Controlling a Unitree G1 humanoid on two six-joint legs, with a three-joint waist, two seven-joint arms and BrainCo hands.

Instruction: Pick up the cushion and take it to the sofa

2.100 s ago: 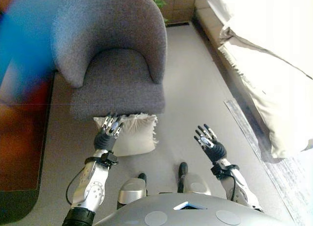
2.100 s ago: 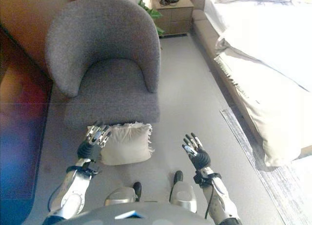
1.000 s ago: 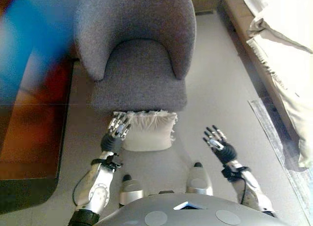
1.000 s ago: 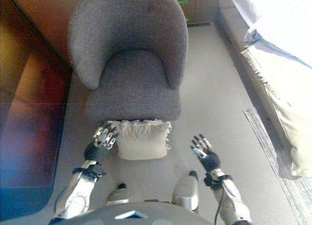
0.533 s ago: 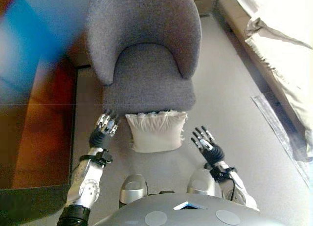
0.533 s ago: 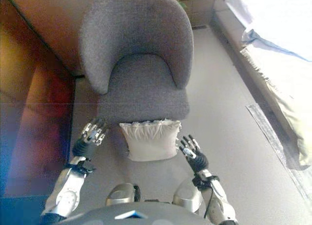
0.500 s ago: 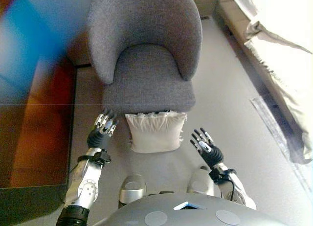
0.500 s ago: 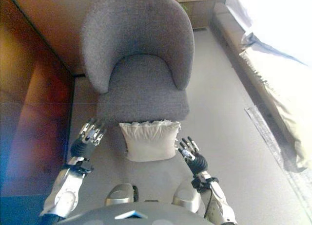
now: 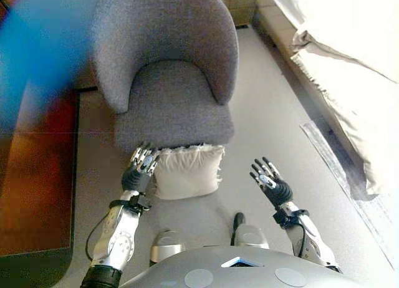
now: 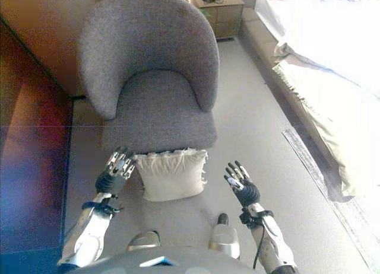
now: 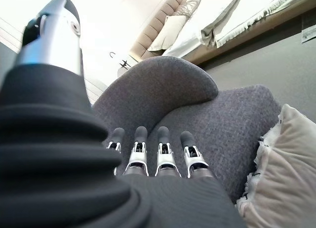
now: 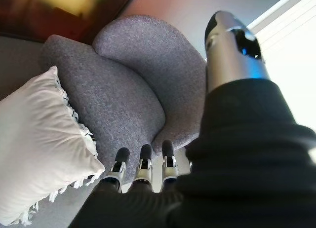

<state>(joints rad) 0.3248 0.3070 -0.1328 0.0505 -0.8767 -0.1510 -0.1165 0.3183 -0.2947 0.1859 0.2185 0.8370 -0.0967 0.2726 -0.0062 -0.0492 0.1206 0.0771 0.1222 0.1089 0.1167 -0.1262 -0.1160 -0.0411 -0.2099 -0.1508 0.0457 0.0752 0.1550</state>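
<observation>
A cream cushion (image 9: 186, 171) with a fringed edge stands on the floor, leaning against the front of a grey tub armchair (image 9: 169, 82). My left hand (image 9: 141, 169) is open, fingers straight, right beside the cushion's left edge. My right hand (image 9: 269, 183) is open too, palm turned inward, a short way off to the cushion's right over bare floor. The left wrist view shows the cushion (image 11: 284, 178) just beside my fingers (image 11: 163, 154). In the right wrist view the cushion (image 12: 39, 139) lies apart from my fingers (image 12: 143, 169). Neither hand holds anything.
A bed with pale covers (image 9: 349, 70) runs along the right side, a striped rug (image 9: 355, 182) at its foot. A dark wooden unit (image 9: 31, 176) stands on the left. A bedside cabinet (image 10: 217, 10) sits behind the armchair. Grey floor (image 9: 268, 120) lies between armchair and bed.
The camera has shifted. My left hand has come in close to the cushion's left edge; my right hand now sits farther from its right side.
</observation>
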